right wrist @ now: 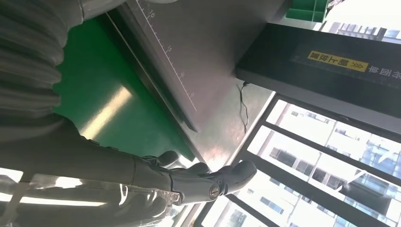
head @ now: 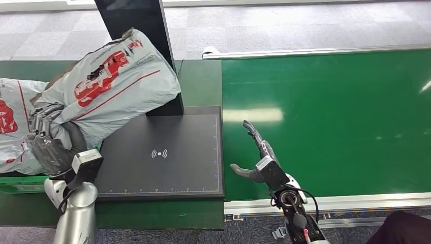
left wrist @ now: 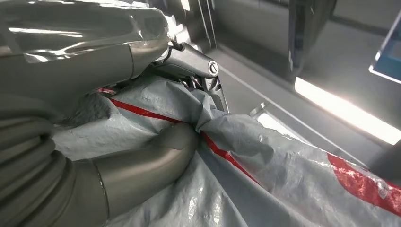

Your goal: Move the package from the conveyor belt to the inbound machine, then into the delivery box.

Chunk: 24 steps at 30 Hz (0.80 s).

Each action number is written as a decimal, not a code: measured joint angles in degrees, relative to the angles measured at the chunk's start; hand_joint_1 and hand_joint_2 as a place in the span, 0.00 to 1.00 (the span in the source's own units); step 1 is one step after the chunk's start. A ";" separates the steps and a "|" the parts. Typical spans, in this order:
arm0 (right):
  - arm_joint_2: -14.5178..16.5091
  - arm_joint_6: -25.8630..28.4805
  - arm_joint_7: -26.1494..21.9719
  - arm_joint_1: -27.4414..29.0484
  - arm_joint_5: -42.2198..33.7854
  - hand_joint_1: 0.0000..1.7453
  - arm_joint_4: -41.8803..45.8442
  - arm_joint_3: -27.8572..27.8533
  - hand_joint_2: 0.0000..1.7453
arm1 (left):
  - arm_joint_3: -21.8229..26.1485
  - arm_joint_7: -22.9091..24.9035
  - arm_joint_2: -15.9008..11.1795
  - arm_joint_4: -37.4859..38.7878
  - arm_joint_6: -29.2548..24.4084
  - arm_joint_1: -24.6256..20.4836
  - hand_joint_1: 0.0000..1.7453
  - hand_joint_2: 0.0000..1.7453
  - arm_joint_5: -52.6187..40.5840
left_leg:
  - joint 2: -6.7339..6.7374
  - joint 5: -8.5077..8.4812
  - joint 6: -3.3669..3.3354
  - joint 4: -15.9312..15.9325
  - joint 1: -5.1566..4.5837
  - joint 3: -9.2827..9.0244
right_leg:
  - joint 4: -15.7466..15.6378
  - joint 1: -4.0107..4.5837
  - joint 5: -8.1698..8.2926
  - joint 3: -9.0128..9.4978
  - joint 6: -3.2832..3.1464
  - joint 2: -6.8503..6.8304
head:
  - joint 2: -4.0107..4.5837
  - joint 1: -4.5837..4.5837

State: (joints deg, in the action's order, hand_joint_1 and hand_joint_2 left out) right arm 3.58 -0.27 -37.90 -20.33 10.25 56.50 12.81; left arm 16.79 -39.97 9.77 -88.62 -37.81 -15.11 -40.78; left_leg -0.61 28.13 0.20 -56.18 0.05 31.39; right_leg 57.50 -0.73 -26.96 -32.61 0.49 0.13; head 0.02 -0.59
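Head view — left hand [head: 51, 147] gripping grey package [head: 114, 76], right hand [head: 256, 157] spread open over conveyor belt [head: 330, 117]

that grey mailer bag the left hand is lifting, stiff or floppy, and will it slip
Likely floppy: the grey mailer bag bunches and creases where the left hand grips it, seen close in the left wrist view. Its glossy plastic skin may be slippery, though the gathered fold gives the fingers some purchase. It looks puffy rather than boxy, so probably light, soft contents that can sag.

A grey carpet-tiled floor [head: 284, 25] lies beyond, and a dark rounded shape [head: 401, 229] sits at the near right corner.
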 joint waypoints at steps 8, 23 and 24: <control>-0.17 0.52 0.49 1.32 0.44 0.00 1.20 0.00 1.00 | 16.11 0.61 -1.10 2.03 0.02 -4.71 1.00 1.00 -11.20 | -0.01 0.00 0.00 0.00 0.00 0.03 | 0.00 -0.01 0.00 -0.02 0.00 0.02 | 0.00 0.02; -0.98 -2.21 2.74 1.79 4.45 0.00 3.56 -2.13 1.00 | 15.22 49.38 -14.87 35.20 21.07 -10.59 1.00 1.00 -44.71 | -0.31 0.05 0.02 0.15 -0.22 -0.43 | 0.00 -0.25 -0.18 0.43 0.02 -0.21 | 0.00 -0.02; -0.95 -2.38 2.83 1.50 4.57 0.00 3.56 -2.21 1.00 | 14.11 50.11 -15.38 36.02 22.76 -10.93 0.99 1.00 -44.72 | -0.39 0.06 0.02 0.21 -0.26 -0.59 | -0.01 -0.27 -0.23 0.60 0.01 -0.30 | 0.00 -0.02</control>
State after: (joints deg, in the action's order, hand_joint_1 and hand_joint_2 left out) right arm 2.64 -2.64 -35.07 -18.83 14.82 60.06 10.60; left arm 30.90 10.14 -5.61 -52.61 -15.05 -26.04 -85.50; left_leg -1.01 28.19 0.23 -55.97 -0.20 30.80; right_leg 57.49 -0.99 -27.19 -32.01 0.49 -0.17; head 0.02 -0.61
